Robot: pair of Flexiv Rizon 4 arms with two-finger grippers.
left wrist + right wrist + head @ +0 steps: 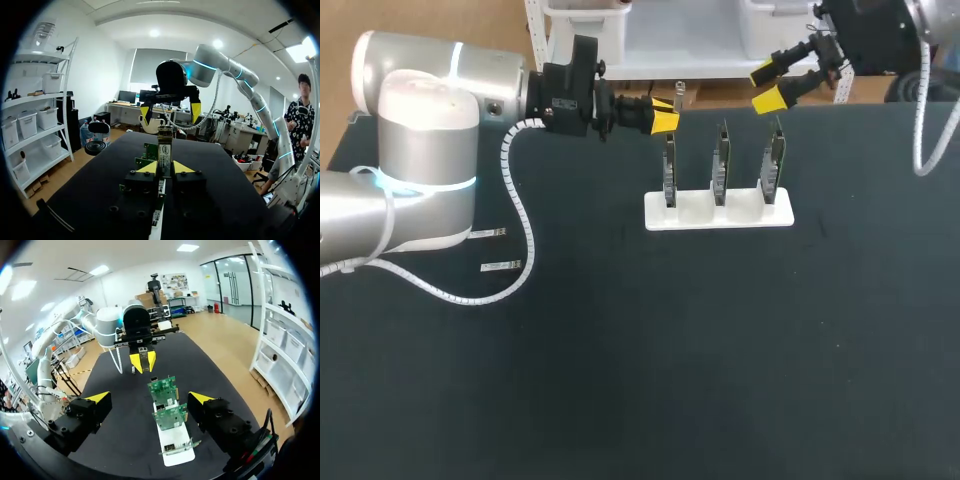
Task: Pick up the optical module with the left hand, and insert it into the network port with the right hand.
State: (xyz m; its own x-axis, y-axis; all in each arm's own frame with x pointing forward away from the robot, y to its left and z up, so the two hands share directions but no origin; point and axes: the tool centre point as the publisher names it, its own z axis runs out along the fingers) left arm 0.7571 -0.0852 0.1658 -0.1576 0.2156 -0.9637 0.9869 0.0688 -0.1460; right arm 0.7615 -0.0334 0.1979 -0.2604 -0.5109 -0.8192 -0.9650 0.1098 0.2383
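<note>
My left gripper [665,120] hovers above the left end of the white rack [720,214] and is shut on the optical module [165,146], a slim silver bar sticking out ahead of the yellow tips [164,168]. The rack holds three upright green circuit boards [720,165] with metal ports [170,416]. Beyond the rack's right end, at the table's far edge, my right gripper [772,86] hangs open and empty. It faces the left gripper [142,361] across the boards, as both wrist views show [170,112] [150,399].
Two more small modules [485,233] [501,266] lie flat on the black table at the left, beside my left arm's base. The white rack stands in the far middle of the table.
</note>
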